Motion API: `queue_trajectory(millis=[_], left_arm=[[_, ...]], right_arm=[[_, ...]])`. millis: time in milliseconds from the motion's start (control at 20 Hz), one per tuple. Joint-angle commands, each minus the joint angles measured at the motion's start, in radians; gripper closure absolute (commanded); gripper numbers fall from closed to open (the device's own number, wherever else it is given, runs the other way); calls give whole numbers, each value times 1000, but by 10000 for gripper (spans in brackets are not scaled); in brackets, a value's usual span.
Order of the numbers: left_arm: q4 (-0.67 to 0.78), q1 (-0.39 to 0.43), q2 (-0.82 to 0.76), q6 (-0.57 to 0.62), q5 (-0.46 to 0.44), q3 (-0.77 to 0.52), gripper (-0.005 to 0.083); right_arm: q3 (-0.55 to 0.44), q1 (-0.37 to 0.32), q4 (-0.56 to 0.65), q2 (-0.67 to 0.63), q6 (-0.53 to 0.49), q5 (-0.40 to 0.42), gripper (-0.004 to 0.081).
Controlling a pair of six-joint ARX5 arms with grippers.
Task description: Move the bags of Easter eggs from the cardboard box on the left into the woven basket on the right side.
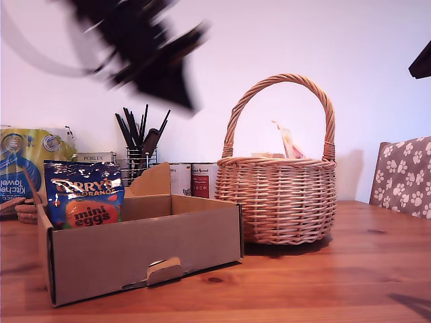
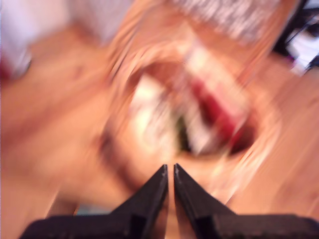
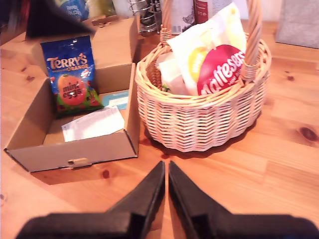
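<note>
The dark blue bag [image 3: 71, 77] in the cardboard box [image 3: 75, 149] reads "Terry's Orange mini eggs". A red-and-white bag [image 3: 220, 69] in the basket [image 3: 199, 124] reads "Maltesers", partly hidden. A white carton [image 1: 94, 157] reads "PORLEX"; the yellow pack [image 1: 20, 168] shows "Kitchen Towel".

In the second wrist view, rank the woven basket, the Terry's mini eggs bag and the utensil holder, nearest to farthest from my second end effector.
1. Woven basket, just beyond my second end effector.
2. Terry's mini eggs bag, leaning inside the cardboard box.
3. Utensil holder, behind both, at the table's back.

A dark blue crinkly plastic packet [image 3: 71, 76] bears orange and white lettering. A red-and-white packet [image 3: 220, 69] sits in the tan round wicker basket [image 3: 199, 127].
</note>
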Motion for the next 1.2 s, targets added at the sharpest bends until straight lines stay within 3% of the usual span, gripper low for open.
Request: queue_trajectory(millis=[0, 200, 350, 400, 500, 550, 800, 1150], left_arm=[[50, 53, -69, 34, 50, -89, 794], [87, 223, -150, 146, 189, -180, 794], [125, 306, -153, 264, 229, -179, 779], [138, 321, -148, 308, 229, -179, 684], [166, 336, -130, 359, 213, -179, 262], [169, 340, -121, 397, 209, -178, 150], [172, 354, -50, 471, 200, -151, 153], [-5, 401, 140, 496, 200, 57, 188]], right_arm=[[17, 5, 17, 5, 2, -51, 783], [17, 30, 61, 5, 2, -220, 783], [17, 68, 63, 5, -1, -219, 783], [17, 71, 64, 5, -1, -216, 783], [17, 70, 66, 6, -1, -215, 783], [17, 70, 67, 13, -1, -214, 783], [17, 70, 68, 38, -1, -212, 783], [17, 70, 68, 43, -1, -212, 783]])
